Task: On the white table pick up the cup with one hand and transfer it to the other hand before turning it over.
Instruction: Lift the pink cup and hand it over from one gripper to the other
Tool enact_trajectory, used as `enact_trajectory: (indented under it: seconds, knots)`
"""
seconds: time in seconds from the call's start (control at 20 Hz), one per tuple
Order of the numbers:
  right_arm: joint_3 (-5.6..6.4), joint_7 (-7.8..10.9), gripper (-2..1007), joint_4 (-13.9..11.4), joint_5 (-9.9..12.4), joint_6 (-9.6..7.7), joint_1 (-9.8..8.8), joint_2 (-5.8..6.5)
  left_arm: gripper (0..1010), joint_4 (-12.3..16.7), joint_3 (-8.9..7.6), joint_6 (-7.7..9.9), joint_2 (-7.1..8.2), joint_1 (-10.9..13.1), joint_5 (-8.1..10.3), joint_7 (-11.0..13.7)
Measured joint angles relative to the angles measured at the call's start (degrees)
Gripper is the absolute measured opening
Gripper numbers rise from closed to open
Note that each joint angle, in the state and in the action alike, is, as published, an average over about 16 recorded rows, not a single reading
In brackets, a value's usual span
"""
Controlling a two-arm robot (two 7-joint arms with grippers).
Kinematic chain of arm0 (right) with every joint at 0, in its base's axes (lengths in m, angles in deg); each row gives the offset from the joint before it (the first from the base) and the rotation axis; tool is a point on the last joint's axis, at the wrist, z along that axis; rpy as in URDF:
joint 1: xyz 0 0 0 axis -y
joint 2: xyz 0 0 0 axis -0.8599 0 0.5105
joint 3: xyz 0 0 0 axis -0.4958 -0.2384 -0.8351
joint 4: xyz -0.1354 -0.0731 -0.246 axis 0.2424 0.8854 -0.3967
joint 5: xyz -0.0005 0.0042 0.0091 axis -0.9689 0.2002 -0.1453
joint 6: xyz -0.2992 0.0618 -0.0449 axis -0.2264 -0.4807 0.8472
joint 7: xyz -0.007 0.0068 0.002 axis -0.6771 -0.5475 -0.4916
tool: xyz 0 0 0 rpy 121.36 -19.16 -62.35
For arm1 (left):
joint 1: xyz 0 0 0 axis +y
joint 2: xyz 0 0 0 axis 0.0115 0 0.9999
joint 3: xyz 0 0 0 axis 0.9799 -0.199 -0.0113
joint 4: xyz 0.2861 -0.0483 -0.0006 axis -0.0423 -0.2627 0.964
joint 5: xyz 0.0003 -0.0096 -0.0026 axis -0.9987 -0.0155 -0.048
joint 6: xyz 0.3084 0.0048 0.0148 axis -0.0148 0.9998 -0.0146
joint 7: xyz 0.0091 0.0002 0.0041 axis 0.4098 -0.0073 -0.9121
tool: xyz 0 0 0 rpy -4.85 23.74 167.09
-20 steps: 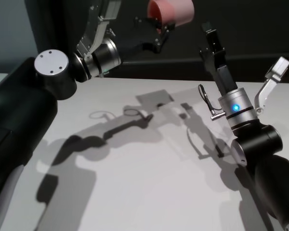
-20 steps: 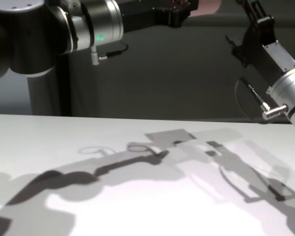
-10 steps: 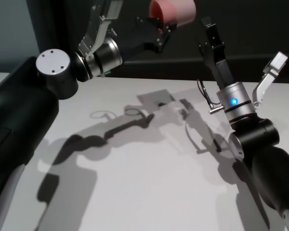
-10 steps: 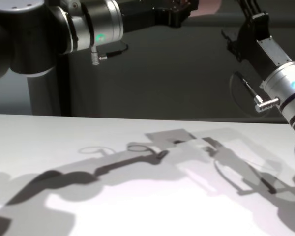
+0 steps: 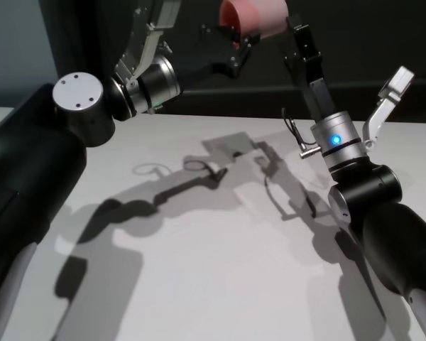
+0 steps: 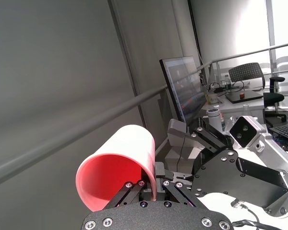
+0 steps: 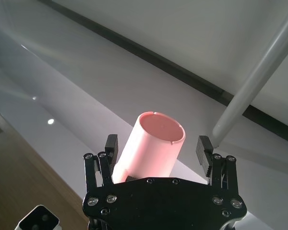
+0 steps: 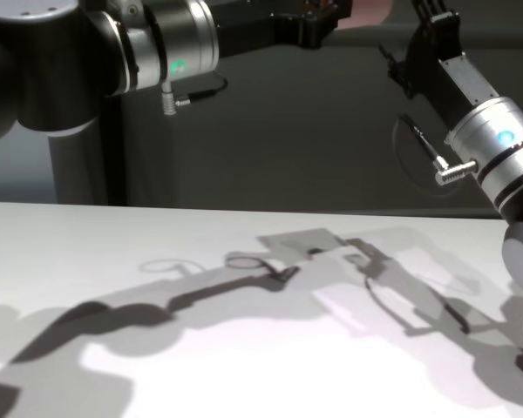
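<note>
The pink cup (image 5: 254, 15) is held high above the white table (image 5: 199, 277), lying on its side. My left gripper (image 5: 236, 44) is shut on its rim; the left wrist view shows the cup (image 6: 116, 171) with its wall pinched between that gripper's (image 6: 151, 183) fingers. My right gripper (image 5: 295, 30) is open at the cup's other end. In the right wrist view the cup (image 7: 152, 141) sits between the spread fingers (image 7: 111, 147) of the right gripper (image 7: 157, 146), apart from both. The chest view shows only a sliver of cup (image 8: 372, 10) at the top edge.
The table (image 8: 244, 374) carries only the arms' shadows. A dark wall stands behind its far edge. My right arm's wrist (image 5: 337, 145) leans over the table's right part, and the left arm's elbow (image 5: 77, 96) is at the left.
My right arm has moved left toward the cup, bringing its open fingers near the cup's base end. The left arm and cup have stayed still.
</note>
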Motion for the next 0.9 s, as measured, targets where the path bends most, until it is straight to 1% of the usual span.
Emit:
enact_trajectory:
  seconds: [0.2, 0.4, 0.9]
  knots:
    - [-0.29, 0.61, 1002, 1.35, 0.24, 0.18, 1.12, -0.46, 51, 0.0, 0.0, 0.0, 0.0, 0.0, 0.0, 0.0]
    - [-0.46, 1.04, 1002, 2.11, 0.4, 0.25, 1.91, -0.95, 51, 0.0, 0.0, -0.01, 0.0, 0.0, 0.01, 0.0]
    - [-0.44, 1.89, 1002, 2.4, 0.77, 0.02, 2.46, -1.92, 51, 0.01, 0.0, -0.01, 0.0, 0.0, 0.02, 0.0]
